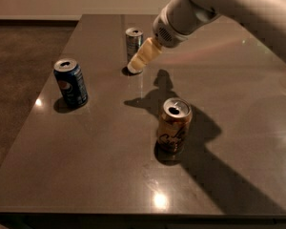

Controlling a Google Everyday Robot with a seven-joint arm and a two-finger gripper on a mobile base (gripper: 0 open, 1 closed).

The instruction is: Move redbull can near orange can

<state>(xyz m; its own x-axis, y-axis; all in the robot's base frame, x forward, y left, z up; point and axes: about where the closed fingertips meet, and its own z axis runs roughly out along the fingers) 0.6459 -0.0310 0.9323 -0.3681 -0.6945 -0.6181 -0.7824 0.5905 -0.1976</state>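
While arm [195, 11] slants, gripper [135, 67] hovers beside redbull can [133, 39].

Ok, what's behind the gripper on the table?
The slim can stands upright just behind the gripper. The gripper covers the can's lower right side, so whether they touch cannot be seen.

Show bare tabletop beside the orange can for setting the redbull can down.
Bare patches: between the orange can and the blue can; right of the orange can toward the table edge. Crowded at the back, where the gripper hangs beside the redbull can.
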